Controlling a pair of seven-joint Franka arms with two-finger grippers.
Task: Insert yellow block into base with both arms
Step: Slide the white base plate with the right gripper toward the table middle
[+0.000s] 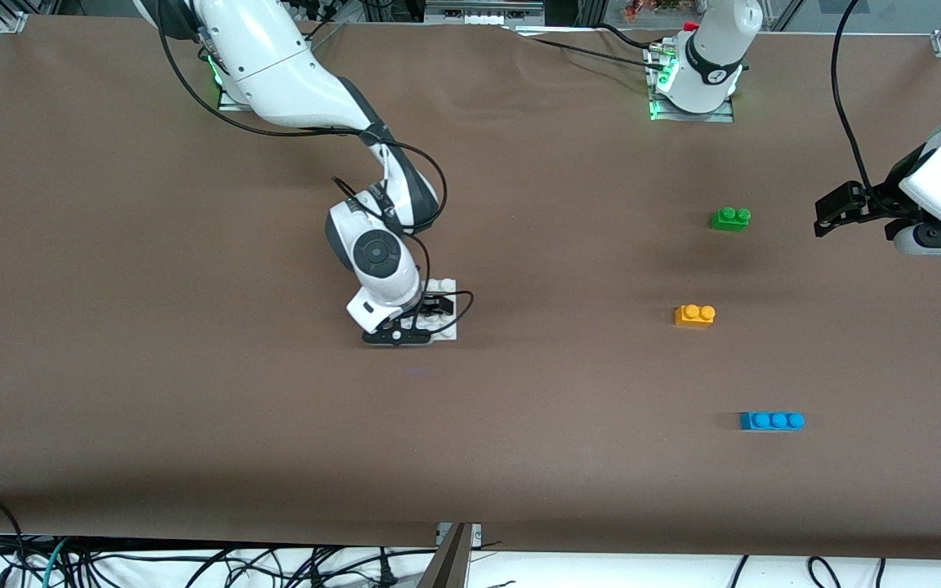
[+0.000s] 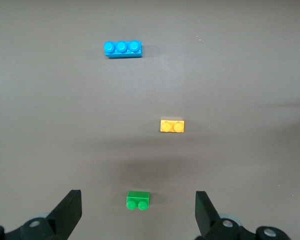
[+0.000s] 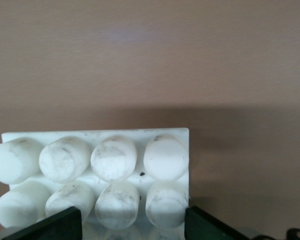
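The yellow block (image 1: 695,315) lies on the brown table toward the left arm's end; it also shows in the left wrist view (image 2: 172,126). The white base (image 1: 443,286) lies near the table's middle and fills the lower left of the right wrist view (image 3: 95,135). My right gripper (image 1: 435,308) is low over the base, open; its fingers straddle two studs at the base's edge, seen in the right wrist view (image 3: 133,222). My left gripper (image 1: 828,214) hangs wide open and empty above the table beside the green brick; its wrist view (image 2: 138,215) shows that brick between the fingers, far below.
A green two-stud brick (image 1: 730,218) lies farther from the front camera than the yellow block, and shows in the left wrist view (image 2: 138,200). A blue three-stud brick (image 1: 772,420) lies nearer, and shows in the left wrist view (image 2: 122,48). The arms' bases stand along the table's back edge.
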